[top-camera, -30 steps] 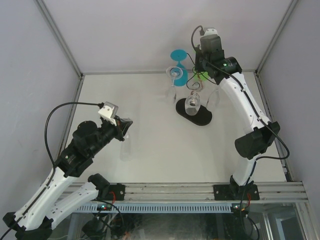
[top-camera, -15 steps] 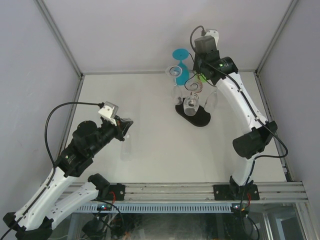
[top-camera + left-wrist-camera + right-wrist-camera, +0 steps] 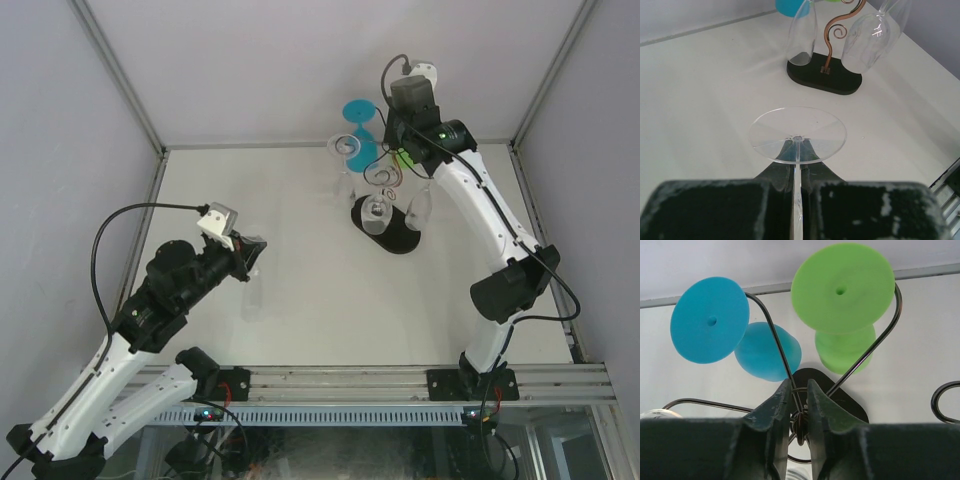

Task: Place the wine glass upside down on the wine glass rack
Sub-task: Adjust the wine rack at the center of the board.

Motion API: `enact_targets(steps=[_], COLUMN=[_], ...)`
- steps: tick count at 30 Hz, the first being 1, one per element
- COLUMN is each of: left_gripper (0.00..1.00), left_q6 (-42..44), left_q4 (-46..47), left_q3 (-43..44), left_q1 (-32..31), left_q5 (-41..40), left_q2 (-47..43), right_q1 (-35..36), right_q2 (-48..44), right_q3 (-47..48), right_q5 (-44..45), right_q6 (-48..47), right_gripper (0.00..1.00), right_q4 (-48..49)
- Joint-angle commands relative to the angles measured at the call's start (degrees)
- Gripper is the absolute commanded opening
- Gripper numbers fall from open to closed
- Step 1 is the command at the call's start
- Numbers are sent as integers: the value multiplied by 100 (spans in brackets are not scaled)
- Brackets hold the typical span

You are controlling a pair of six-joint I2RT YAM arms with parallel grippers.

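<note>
My left gripper point(image 3: 248, 252) is shut on the stem of a clear wine glass point(image 3: 797, 134). Its round foot points up, and its bowl point(image 3: 250, 298) hangs below the fingers, over the left of the table. The wine glass rack point(image 3: 384, 176) stands at the back on its black oval base point(image 3: 402, 241). In the left wrist view its wire stem point(image 3: 829, 50) and base point(image 3: 840, 82) lie ahead. My right gripper point(image 3: 800, 392) is opening at the rack's top hub, where the wire arms point(image 3: 781, 357) meet.
A blue glass point(image 3: 710, 320) and a green glass point(image 3: 842, 287) hang upside down from the rack's far arms. Three clear glasses point(image 3: 802, 32) point(image 3: 872, 35) hang on its near side. White walls and frame posts enclose the table.
My right gripper has begun to open at the rack's top, and the hanging glasses have swung a little. The left arm and its glass have not moved.
</note>
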Motion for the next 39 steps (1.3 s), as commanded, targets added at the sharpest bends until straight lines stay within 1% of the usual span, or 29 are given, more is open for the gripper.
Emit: enact_targets(steps=[1, 5, 7, 13, 18, 21, 24, 27, 30, 32, 34, 39], left_gripper=[0, 0, 0, 0, 0, 0, 0, 0, 0, 0, 0, 0], left_q6=[-90, -99, -102, -98, -94, -99, -96, -99, -103, -101, -97, -98], left_q4=[292, 292, 291, 292, 292, 292, 301, 301, 301, 303, 302, 301], left_q3=[-100, -100, -96, -102, -92, -94, -92, -91, -87, -86, -85, -79], left_q1=[56, 65, 70, 86, 111, 120, 129, 124, 138, 138, 151, 181], left_q5=[118, 142, 159, 156, 205, 208, 232, 245, 266, 263, 261, 289], left_q2=[7, 32, 40, 52, 72, 75, 85, 107, 134, 143, 158, 191], right_q1=[-83, -156, -164, -209, -280, -389, -514, -726, -1018, -1193, -1309, -1348], right_q2=[-108, -185, -234, -443, -677, -825, -911, -917, -762, -568, -343, 233], right_q3=[-18, -15, -18, -16, -35, -122, -117, -7, 270, 564, 853, 1567], right_q5=[-184, -362, -428, -710, -1187, -1944, -2490, -2941, -3760, -4443, -4863, -5224], right_q6=[31, -3, -43, -390, -1084, -1723, -2447, -2935, -3315, -3526, -3732, -4053], right_gripper=[21, 32, 35, 41, 44, 48, 52, 61, 67, 68, 69, 70], right_q4=[189, 249, 292, 462, 622, 766, 739, 580, 250, -81, -367, -873])
